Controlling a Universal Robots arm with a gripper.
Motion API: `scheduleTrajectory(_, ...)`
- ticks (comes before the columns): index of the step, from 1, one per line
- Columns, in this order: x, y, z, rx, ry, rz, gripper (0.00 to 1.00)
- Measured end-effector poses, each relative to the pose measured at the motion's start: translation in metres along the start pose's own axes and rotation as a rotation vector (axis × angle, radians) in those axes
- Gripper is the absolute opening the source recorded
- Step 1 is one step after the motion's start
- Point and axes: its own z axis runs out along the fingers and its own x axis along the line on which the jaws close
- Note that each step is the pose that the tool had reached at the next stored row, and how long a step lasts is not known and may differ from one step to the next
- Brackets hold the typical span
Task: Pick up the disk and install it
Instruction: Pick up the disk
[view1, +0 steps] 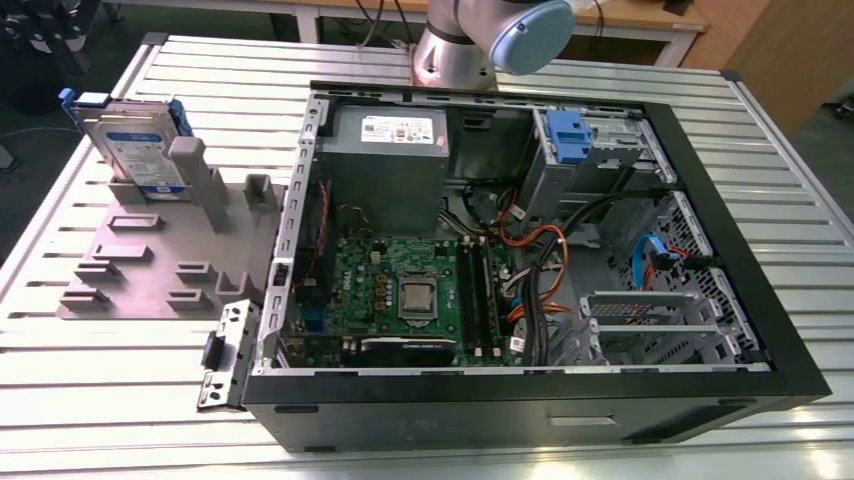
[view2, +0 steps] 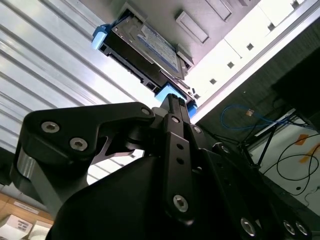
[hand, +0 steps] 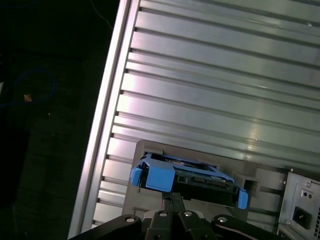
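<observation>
Exterior view | disk (view1: 140, 145) upright on edge in grey holder (view1: 147, 270), toward far corner of slatted table (view1: 120, 400) at exterior view's left, outside open computer case (view1: 747, 300) | both wrist views | gripper (view2: 172, 98) (hand: 172, 196) tips closed together, empty, near disk's blue rail (hand: 152, 176), contact unclear

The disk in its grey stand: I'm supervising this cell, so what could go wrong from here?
1. The disk stands upright in the grey stand, with the end effector apart from it and seemingly shut; a misaligned approach could knock or jam it.
2. Loose cables crowd the open case, so they might snag the disk on its way in.
</observation>
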Motion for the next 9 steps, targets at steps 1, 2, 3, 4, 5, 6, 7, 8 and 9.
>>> scheduleTrajectory(1, 0.0000, 0.0000, 0.0000, 0.0000, 0.0002, -0.005, 0.11)
scheduleTrajectory(2, 0.0000, 0.0000, 0.0000, -0.0001, 0.0004, -0.010, 0.11)
scheduleTrajectory(3, 0.0000, 0.0000, 0.0000, -0.0001, 0.0006, -0.016, 0.11)
scheduleTrajectory(4, 0.0000, 0.0000, 0.0000, -0.0001, 0.0009, -0.021, 0.11)
scheduleTrajectory(5, 0.0000, 0.0000, 0.0000, -0.0001, 0.0012, -0.027, 0.11)
scheduleTrajectory(6, 0.0000, 0.0000, 0.0000, -0.0002, 0.0014, -0.032, 0.11)
scheduleTrajectory(7, 0.0000, 0.0000, 0.0000, -0.0002, 0.0017, -0.039, 0.11)
scheduleTrajectory(8, 0.0000, 0.0000, 0.0000, -0.0002, 0.0019, -0.045, 0.11)
scheduleTrajectory(9, 0.0000, 0.0000, 0.0000, -0.0002, 0.0022, -0.052, 0.11)
